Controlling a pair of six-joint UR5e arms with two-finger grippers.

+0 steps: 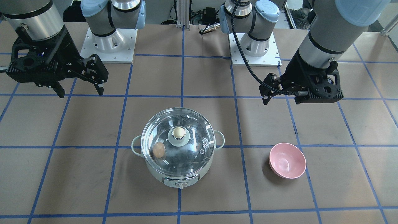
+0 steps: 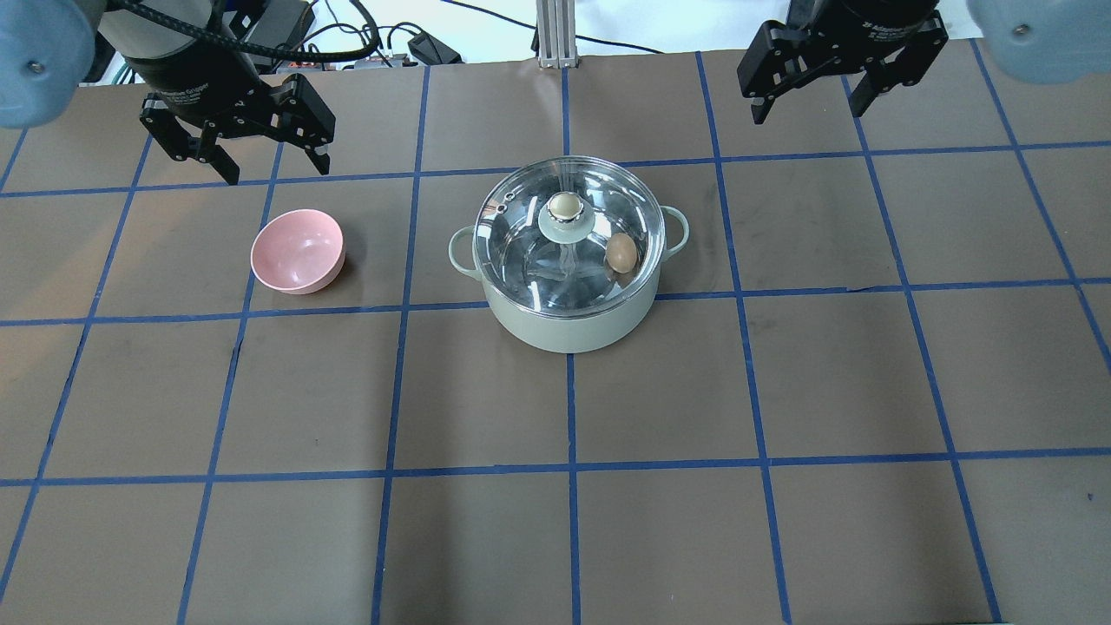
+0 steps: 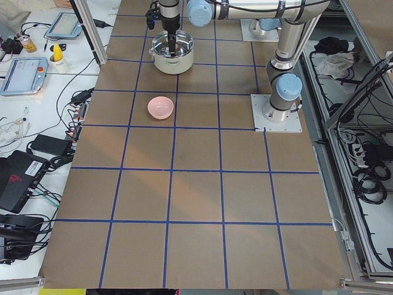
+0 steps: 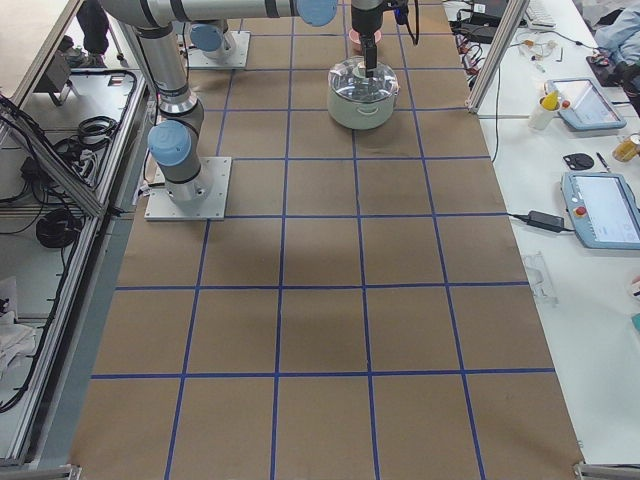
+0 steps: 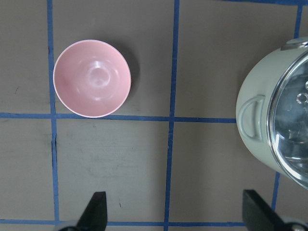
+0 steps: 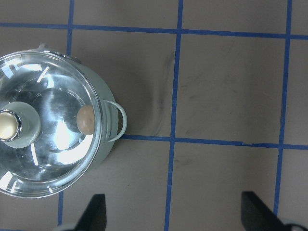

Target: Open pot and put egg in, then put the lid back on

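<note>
Table (image 2: pixel 781 391): brown surface with a grid of blue tape lines; it carries the pot and a bowl.
Electric pot (image 2: pixel 568 325): pale mint-white, upright near the middle of the table. A loop handle sticks out on each side, and the control knob (image 1: pixel 182 185) faces away from the robot.
Glass lid (image 2: pixel 529 252): seated flat on the pot's rim and closing it. Its cream knob (image 2: pixel 564 207) is at the centre.
Left claw (image 2: pixel 276 165): hangs above the table, beyond the pot and off to the robot's left of it, well apart. Fingers are spread wide and hold nothing.
Right claw (image 2: pixel 809 108): hangs above the table, beyond the pot and off to the robot's right of it, well apart. Fingers are spread wide and hold nothing.
Pink bowl (image 2: pixel 295 252): upright on the table on the robot's left of the pot, apart from it and nearly below the left claw.
Egg (image 2: pixel 621 253): tan-orange, inside the pot and seen through the lid. It lies near the wall on the robot's right of the lid's knob.
</note>
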